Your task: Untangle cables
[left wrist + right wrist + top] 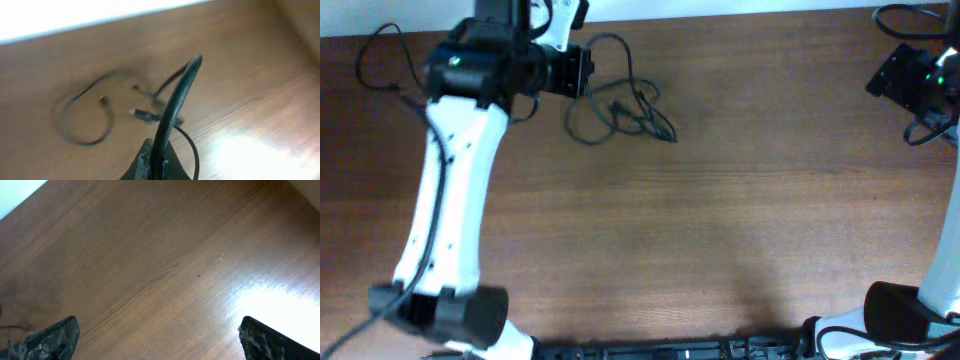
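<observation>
Brown wooden surface (720,220) with a patch of glare. Cables (620,110) in a loose tangle at the far left-centre, hanging in the air, just beside left gripper (155,167). Left gripper clenched on one of the cables, arcing up from between its fingers; blurred, so probably a strand of that same tangle. Right gripper (159,340) spread wide, empty, over bare wood, well apart at right.
</observation>
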